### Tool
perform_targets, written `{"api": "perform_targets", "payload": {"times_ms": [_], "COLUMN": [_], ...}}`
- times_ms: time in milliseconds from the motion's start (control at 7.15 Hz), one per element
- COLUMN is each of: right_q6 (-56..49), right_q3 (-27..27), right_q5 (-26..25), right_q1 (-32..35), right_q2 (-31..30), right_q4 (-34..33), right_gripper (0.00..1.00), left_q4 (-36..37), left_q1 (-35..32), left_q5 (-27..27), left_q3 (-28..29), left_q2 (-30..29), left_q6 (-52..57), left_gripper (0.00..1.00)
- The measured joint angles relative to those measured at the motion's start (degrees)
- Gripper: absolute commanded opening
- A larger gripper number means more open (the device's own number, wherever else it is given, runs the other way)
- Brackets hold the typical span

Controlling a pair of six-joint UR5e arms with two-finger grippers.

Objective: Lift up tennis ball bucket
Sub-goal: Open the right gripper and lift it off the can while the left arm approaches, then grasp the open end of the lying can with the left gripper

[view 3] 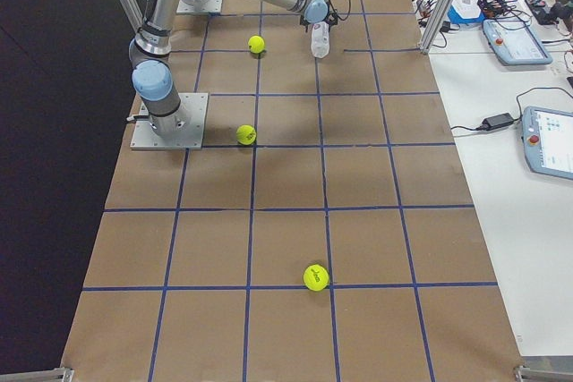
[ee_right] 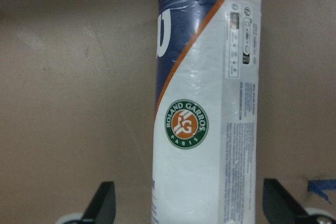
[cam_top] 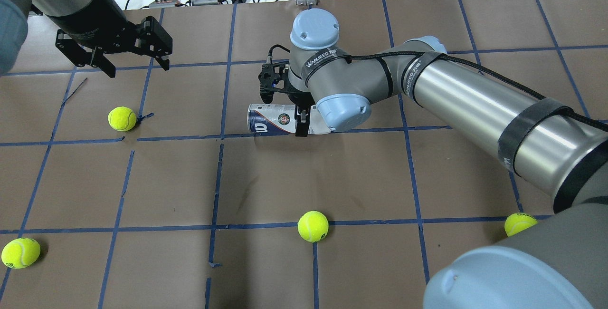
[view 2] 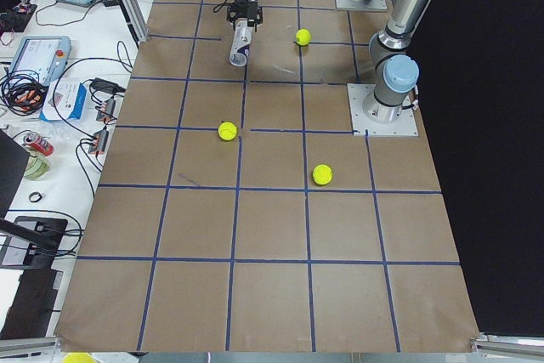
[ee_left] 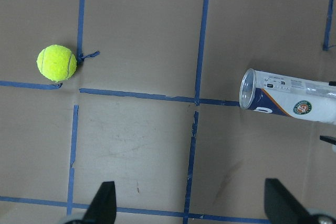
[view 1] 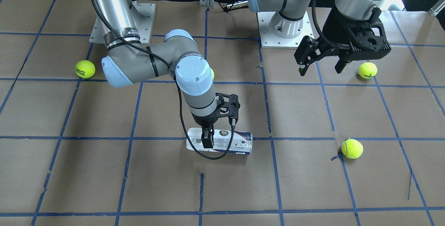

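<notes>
The tennis ball bucket point(view 1: 238, 142) is a clear tube with a white and dark-blue label. It lies on its side on the brown table and also shows in the overhead view point(cam_top: 266, 119) and the left wrist view point(ee_left: 294, 100). My right gripper point(view 1: 220, 134) is lowered over its middle, open, with one finger on each side. In the right wrist view the bucket point(ee_right: 205, 103) fills the space between the fingers point(ee_right: 102, 205), with a gap on both sides. My left gripper point(view 1: 320, 67) hangs open and empty above the table, well away from the bucket.
Loose yellow-green tennis balls lie around: one point(view 1: 352, 148) in front of the left gripper, one point(view 1: 367, 70) beside it, one point(view 1: 85, 69) by the right arm's base. The right arm's wrist point(view 1: 139, 66) reaches low across the table. Blue tape lines grid the surface.
</notes>
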Motion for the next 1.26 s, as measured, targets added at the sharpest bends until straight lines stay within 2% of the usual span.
{"api": "perform_targets", "payload": {"times_ms": [420,699,839,1259], "right_q6": [-0.42,-0.62,-0.66,0.02], "right_q3": [-0.09,0.25,0.03,-1.22], "right_q5": [0.26,0.75,0.95,1.54], "right_q1": [-0.93,-5.34,-8.87,-18.96], "right_q2": [-3.85,-7.39,-10.34,-18.52], "right_q4": [1.14,5.35,8.45,20.58], "right_gripper": [1.00,1.00,1.00,1.00], "left_q4": [-0.22,1.46,2.81,6.04], "left_q1": [0.16,0.12,0.04,0.69], "left_q5": [-0.02,-0.51,-2.58,-15.58], "left_q3": [-0.39,0.33,0.65,1.30], "left_q2": [-2.26,-10.99,-14.83,-23.29], "left_q6": [0.29,0.94,1.72,10.04], "left_gripper": [1.00,1.00,1.00,1.00]}}
